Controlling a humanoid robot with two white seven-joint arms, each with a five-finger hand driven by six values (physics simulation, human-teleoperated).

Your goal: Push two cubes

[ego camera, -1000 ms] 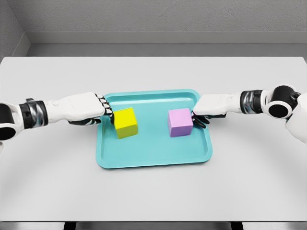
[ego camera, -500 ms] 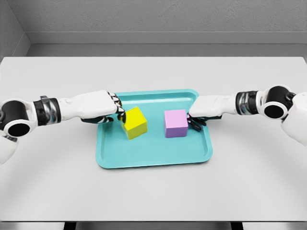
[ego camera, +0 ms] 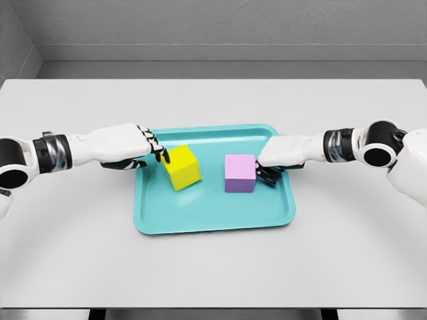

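A teal tray (ego camera: pixel 213 217) lies in the middle of the white table. On it a yellow cube (ego camera: pixel 181 167) stands left of centre, turned at an angle, and a pink cube (ego camera: pixel 239 173) stands right of centre. My left hand (ego camera: pixel 155 153) reaches in from the left, its dark fingertips (ego camera: pixel 162 156) against the yellow cube's upper left corner. From the right, my right hand (ego camera: pixel 265 175) lies low over the tray's right rim with its curled fingers touching the pink cube's right face. Neither hand grasps anything.
The white table (ego camera: pixel 213 267) stretches wide on all sides of the tray. A grey wall runs along the table's far edge.
The pink cube has slid a little left with my right hand behind it. The yellow cube turned and moved right, then my left hand drew back slightly to the left.
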